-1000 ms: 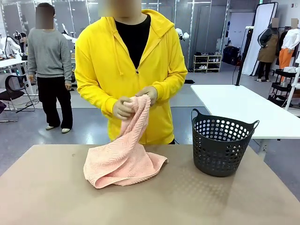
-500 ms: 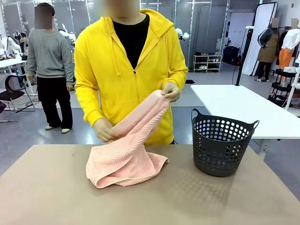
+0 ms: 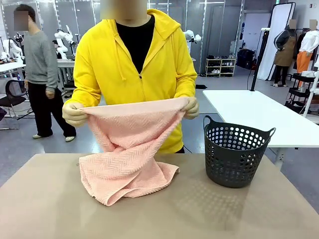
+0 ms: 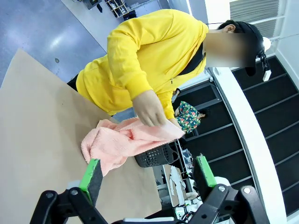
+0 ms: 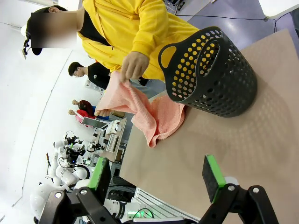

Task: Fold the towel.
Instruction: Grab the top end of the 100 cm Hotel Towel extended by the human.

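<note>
1 towel (image 3: pixel 124 149), 1 basket (image 3: pixel 234 159), 2 spread hands: left hand (image 4: pixel 147 163), right hand (image 5: pixel 156 161)

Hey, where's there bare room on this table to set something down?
The table is bare left of the towel and along the whole near edge. A bare gap also runs between the towel and the basket. It is crowded at the far middle, where the person's hands hold the towel's top edge above its heap.

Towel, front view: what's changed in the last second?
The person's hands drew apart, spreading the towel along its top edge; it was bunched in both hands before. Its lower part still lies on the table; basket unmoved, left gripper and right gripper open.
</note>
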